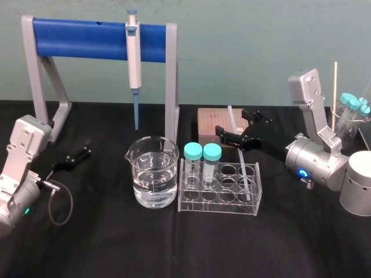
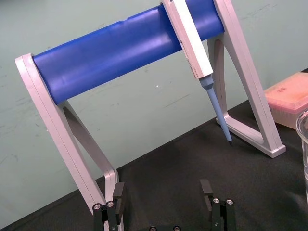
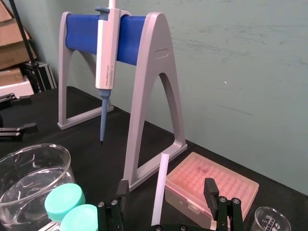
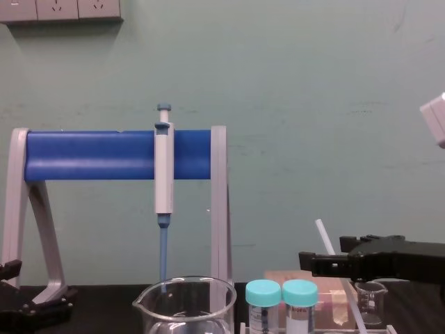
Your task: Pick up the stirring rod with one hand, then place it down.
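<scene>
The stirring rod [image 1: 243, 168] is a thin white translucent stick standing tilted in the clear tube rack [image 1: 219, 202], its top leaning toward the back. My right gripper [image 1: 233, 120] reaches in from the right at the rod's upper part. In the right wrist view the rod [image 3: 160, 190] rises between the two black fingers [image 3: 210, 188] with a gap on each side, so the right gripper [image 3: 166, 191] is open around it. From the chest the rod [image 4: 324, 238] pokes up past the right gripper [image 4: 322, 252]. My left gripper [image 1: 81, 155] rests open and empty at the far left, seen at the wrist too [image 2: 162, 192].
A large glass beaker [image 1: 152, 179] of water stands left of the rack. Two teal-capped tubes [image 1: 202, 153] sit in the rack. Behind are the blue pipette stand [image 1: 98, 37] with a pipette [image 1: 133, 55], a pink tip box [image 3: 211, 185] and a small beaker [image 4: 368, 299]. A white cylinder [image 1: 358, 182] stands far right.
</scene>
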